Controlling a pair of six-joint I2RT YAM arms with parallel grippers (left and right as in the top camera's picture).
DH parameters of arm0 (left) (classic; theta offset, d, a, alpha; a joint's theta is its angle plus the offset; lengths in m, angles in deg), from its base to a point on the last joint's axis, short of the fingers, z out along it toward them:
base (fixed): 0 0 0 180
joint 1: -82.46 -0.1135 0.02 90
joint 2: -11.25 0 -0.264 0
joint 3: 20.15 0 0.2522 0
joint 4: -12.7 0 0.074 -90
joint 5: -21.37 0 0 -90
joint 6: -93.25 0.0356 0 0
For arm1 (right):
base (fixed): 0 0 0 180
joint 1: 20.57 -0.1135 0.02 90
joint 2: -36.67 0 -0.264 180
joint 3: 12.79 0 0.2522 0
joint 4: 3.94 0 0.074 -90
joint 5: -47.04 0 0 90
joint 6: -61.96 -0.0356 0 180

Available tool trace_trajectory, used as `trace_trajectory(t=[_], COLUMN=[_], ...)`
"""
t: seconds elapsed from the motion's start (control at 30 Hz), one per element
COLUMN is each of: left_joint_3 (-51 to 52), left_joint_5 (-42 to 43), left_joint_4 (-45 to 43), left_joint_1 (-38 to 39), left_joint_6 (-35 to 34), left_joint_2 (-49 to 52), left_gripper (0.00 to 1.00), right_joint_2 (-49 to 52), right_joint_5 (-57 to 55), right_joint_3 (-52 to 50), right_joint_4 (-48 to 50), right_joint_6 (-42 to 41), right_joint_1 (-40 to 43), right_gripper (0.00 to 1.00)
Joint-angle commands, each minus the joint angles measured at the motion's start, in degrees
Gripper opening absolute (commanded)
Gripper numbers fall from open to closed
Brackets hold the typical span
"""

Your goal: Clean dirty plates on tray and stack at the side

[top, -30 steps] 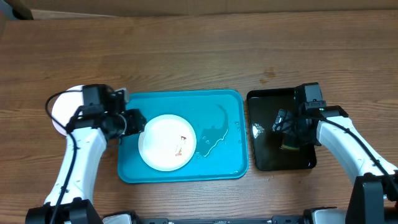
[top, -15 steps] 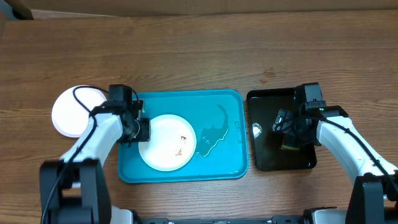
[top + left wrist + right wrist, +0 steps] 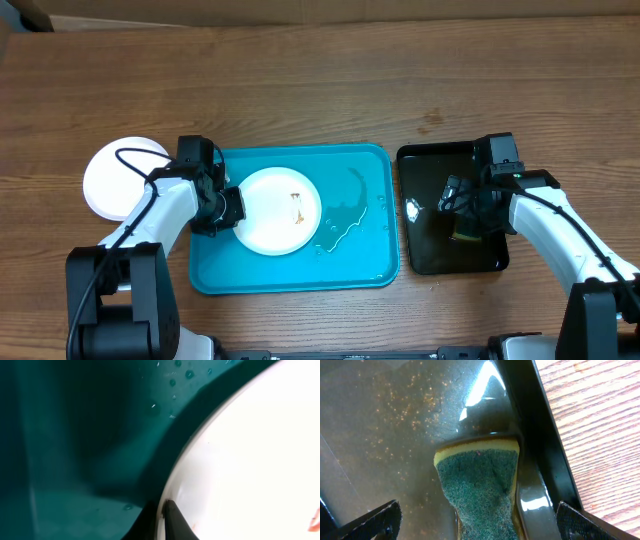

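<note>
We saw a round white plate [image 3: 278, 210] lying in the left half of the turquoise tray [image 3: 300, 278]. Its face was plain and glossy, with a small brown smear [image 3: 297, 198] right of centre. The left gripper [image 3: 228, 207] was pinched closed on the plate's left rim; in the wrist view its dark fingertips [image 3: 172, 519] met at that thin white edge. A film of water [image 3: 345, 215] lay on the tray floor right of the plate. A second plate [image 3: 110, 180], also white, sat on the table [image 3: 320, 90] left of the tray. The right gripper [image 3: 468, 218] hung wide apart over the black tray [image 3: 430, 258], straddling a green-and-yellow sponge [image 3: 480, 485] without touching it.
</note>
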Motion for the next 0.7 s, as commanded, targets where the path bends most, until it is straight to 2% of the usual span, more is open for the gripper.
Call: trace_trajectory(t=[0.0, 0.07, 0.17, 0.3, 0.4, 0.67], left_joint_3=[0.0, 0.0, 0.0, 0.0, 0.0, 0.0], left_joint_5=[8.0, 10.3, 8.8, 2.1, -0.5, -2.8], left_joint_4=[-2.0, -3.5, -3.7, -2.8, -3.4, -6.1], left_joint_1=[0.0, 0.0, 0.2, 0.0, -0.3, -1.3], left_joint_6=[-5.9, -6.3, -5.4, -4.1, -2.8, -2.7], left_joint_2=[1.2, 1.2, 1.2, 1.2, 1.2, 1.2], left_gripper=[0.06, 0.18, 0.24, 0.29, 0.30, 0.22], right_joint_2=[-1.4, -1.4, -1.4, -1.4, -1.4, -1.4], right_joint_5=[-1.2, -1.2, -1.2, -1.2, -1.2, -1.2], right_joint_3=[-0.3, -0.3, -0.3, -0.3, -0.3, -0.3], right_joint_4=[0.2, 0.2, 0.2, 0.2, 0.2, 0.2], right_joint_6=[0.0, 0.0, 0.0, 0.0, 0.0, 0.0], right_joint_1=[0.3, 0.3, 0.3, 0.3, 0.3, 0.3], right_gripper=[1.00, 1.00, 1.00, 1.00, 1.00, 1.00])
